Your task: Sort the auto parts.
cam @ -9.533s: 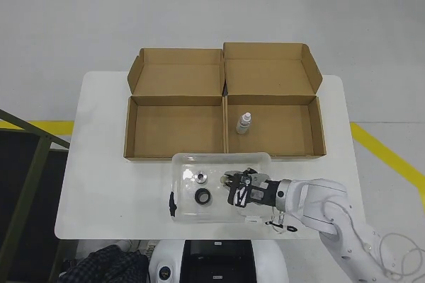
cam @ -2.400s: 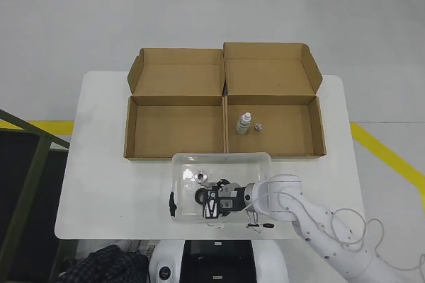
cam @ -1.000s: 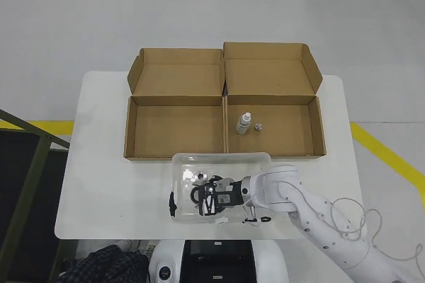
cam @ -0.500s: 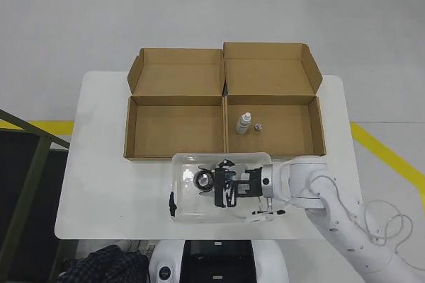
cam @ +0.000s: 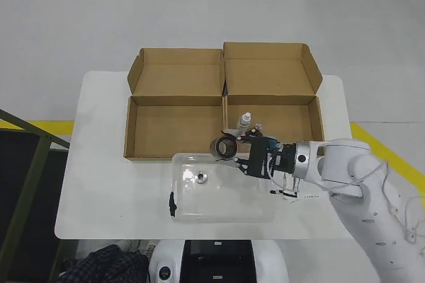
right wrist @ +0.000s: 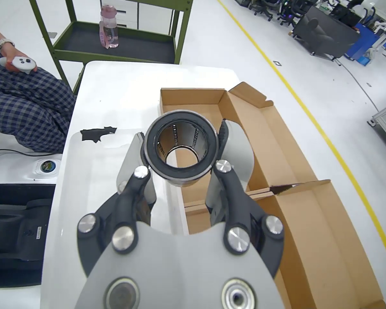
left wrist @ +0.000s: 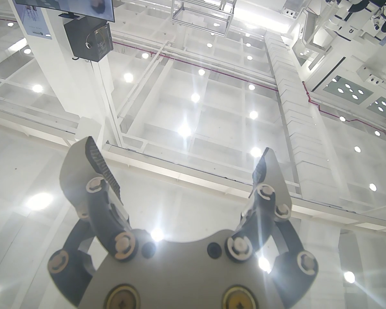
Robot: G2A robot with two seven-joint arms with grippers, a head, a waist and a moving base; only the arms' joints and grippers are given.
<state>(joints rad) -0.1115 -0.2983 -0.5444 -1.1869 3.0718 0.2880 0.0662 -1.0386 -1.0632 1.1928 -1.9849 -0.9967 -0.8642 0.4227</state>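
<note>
Points the left tool up at the ceiling, spread wide, nothing in it. Leaves the left cardboard box bare so far. Has one small round part lying in the clear tray near the front edge of the tabletop. Grips a cylindrical bearing in the right tool, clenched on its sides, raised above the tray's far rim and the near walls where the two boxes meet. Shows a small white bottle and what looks like a tiny metal piece already in the right cardboard box. Reads as mid-carry: picked, not yet placed. Calls next for choosing a box, probably the right one, carrying over its floor, lowering, then releasing.
</note>
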